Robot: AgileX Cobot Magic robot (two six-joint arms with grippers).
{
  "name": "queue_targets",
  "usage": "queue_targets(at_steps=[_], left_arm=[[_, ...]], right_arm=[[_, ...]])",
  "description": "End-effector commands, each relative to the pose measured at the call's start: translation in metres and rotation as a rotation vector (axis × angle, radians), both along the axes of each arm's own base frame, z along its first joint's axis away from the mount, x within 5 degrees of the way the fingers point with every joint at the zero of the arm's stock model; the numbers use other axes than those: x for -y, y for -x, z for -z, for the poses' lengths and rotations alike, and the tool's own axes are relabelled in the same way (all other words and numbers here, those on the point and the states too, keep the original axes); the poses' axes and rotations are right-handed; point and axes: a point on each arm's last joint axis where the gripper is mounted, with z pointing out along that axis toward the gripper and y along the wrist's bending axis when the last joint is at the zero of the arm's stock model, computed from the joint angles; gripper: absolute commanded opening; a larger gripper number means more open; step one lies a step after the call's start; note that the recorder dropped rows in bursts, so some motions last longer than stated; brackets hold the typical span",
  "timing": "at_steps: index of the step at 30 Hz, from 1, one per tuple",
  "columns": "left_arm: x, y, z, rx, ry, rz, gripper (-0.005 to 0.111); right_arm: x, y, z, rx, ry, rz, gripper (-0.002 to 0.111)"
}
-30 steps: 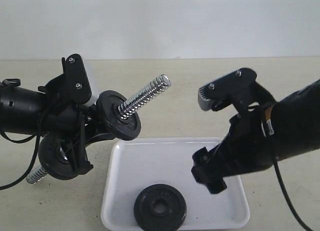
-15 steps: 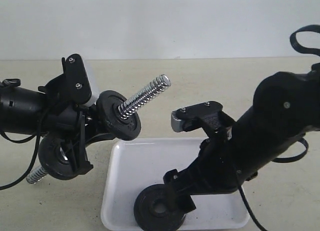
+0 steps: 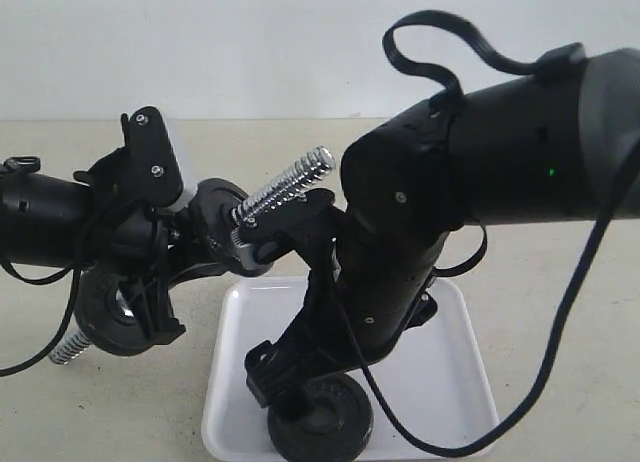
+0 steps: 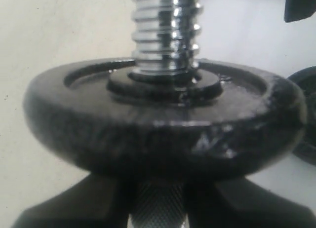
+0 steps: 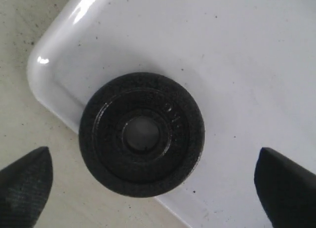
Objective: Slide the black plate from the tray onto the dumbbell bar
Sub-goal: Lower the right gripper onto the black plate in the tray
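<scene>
The black plate (image 3: 325, 427) lies flat at the near edge of the white tray (image 3: 450, 382). In the right wrist view the plate (image 5: 141, 134) overlaps the rim of the tray (image 5: 237, 55) near a corner. My right gripper (image 3: 262, 312) hangs above it, open wide, and its fingertips (image 5: 27, 181) stand clear of the plate on either side, touching nothing. My left gripper (image 3: 165, 244) is shut on the knurled handle (image 4: 158, 208) of the dumbbell bar (image 3: 295, 182). It holds the bar tilted, with the threaded end (image 4: 165, 30) free above a mounted disc (image 4: 163, 124).
A second disc (image 3: 115, 317) sits on the bar's lower end, left of the tray. The top of my right wrist passes close in front of the bar's upper disc (image 3: 212, 214). The beige tabletop (image 3: 560, 362) lies around the tray.
My right arm has swung down and to the left across the tray and now hovers over the black plate. The left arm and the bar have not moved.
</scene>
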Motion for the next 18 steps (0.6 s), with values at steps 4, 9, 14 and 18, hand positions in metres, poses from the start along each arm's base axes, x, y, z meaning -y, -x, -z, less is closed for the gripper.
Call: queue_targets(at_steps=[4,9,14,18], left_arm=[[-0.002,-0.006,-0.024,0.08,0.045,-0.08,0.004],[-0.016,-0.016,-0.023,0.147,-0.056,-0.23,0.004],[-0.018,-0.017,-0.023,0.153,-0.065,-0.244,0.004],[-0.018,-0.017,-0.023,0.155,-0.068,-0.247,0.004]], right_arm=[[-0.001,-0.002,0.004,0.009,0.017,-0.016,0.104],[-0.004,0.0,0.004,-0.021,-0.013,-0.006,0.104],[-0.01,-0.002,0.011,-0.021,-0.049,0.004,0.104],[-0.011,-0.004,0.019,-0.032,-0.038,0.007,0.104]])
